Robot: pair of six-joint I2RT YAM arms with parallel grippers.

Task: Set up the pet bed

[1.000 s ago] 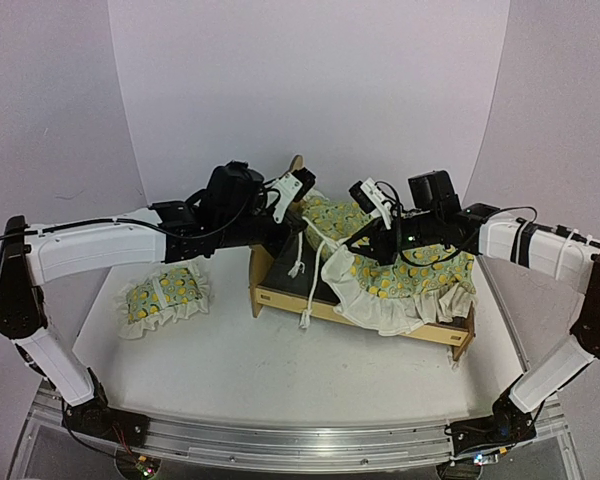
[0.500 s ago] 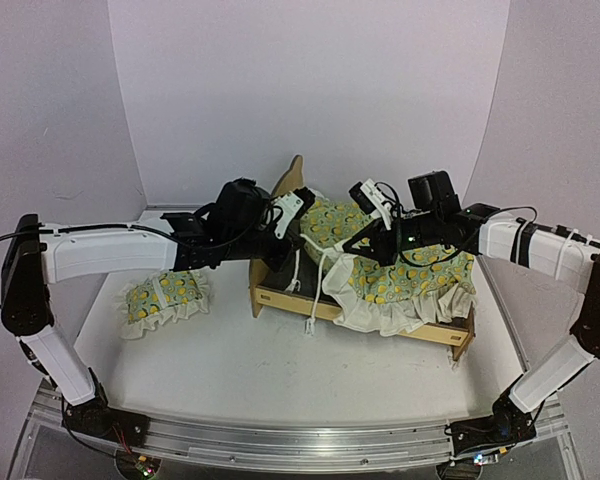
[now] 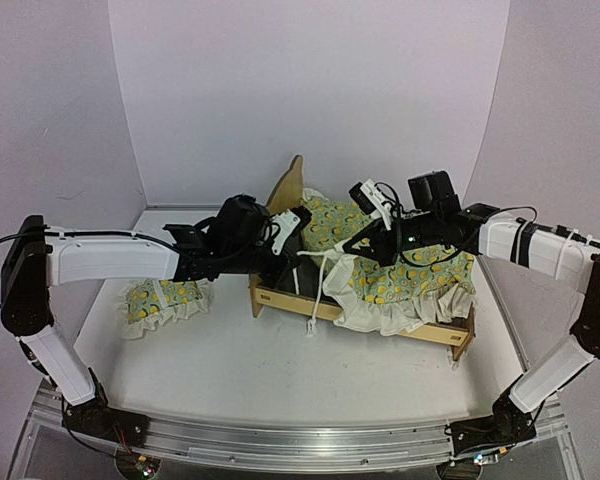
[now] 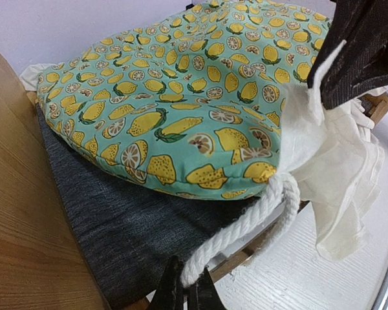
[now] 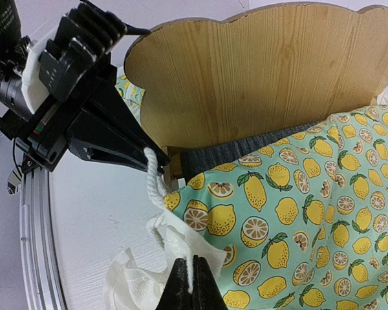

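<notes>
my left gripper (image 3: 299,224) clenched on the white cord (image 4: 246,223) of the quilt (image 3: 410,275), beside the pet bed (image 3: 288,186) headboard, my right gripper (image 3: 354,244) pinching the ruffle (image 5: 142,278) over the bed's middle

My top camera sits above and behind my bases, looking down over the whole counter (image 3: 230,360). Both wrist cameras ride close in, facing each other across the quilt (image 4: 181,97) and its white cord (image 4: 246,227). The right one also takes in the headboard of the pet bed (image 5: 258,77).

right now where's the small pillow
In the top view, the pillow lies on the table left of the pet bed, partly under the left arm.
</notes>
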